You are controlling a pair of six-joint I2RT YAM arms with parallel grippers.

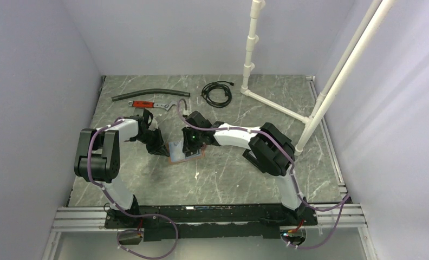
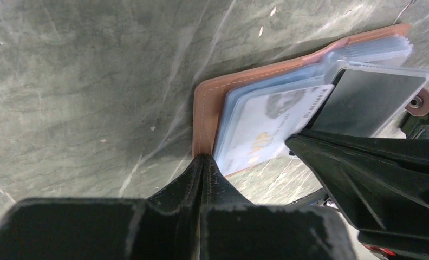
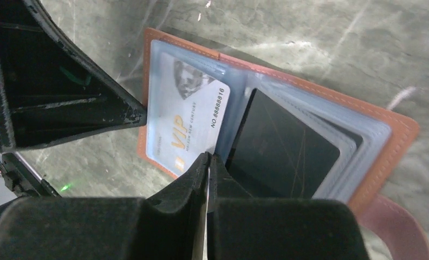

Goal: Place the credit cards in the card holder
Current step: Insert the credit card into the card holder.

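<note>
Both my grippers closed at the open card holder [image 1: 184, 151] on the table [image 1: 228, 179].
My left gripper [image 2: 201, 160] is closed, tips on the holder's left leather edge, likely pinning it so it won't slide; can't tell if it pinches the leather. The white card [image 3: 188, 124] sits in the left clear sleeve, the dark card [image 3: 283, 146] in the right sleeve. My right gripper [image 3: 208, 158] is closed too, tips at the white card's inner edge, probably to nudge it deeper.
</note>
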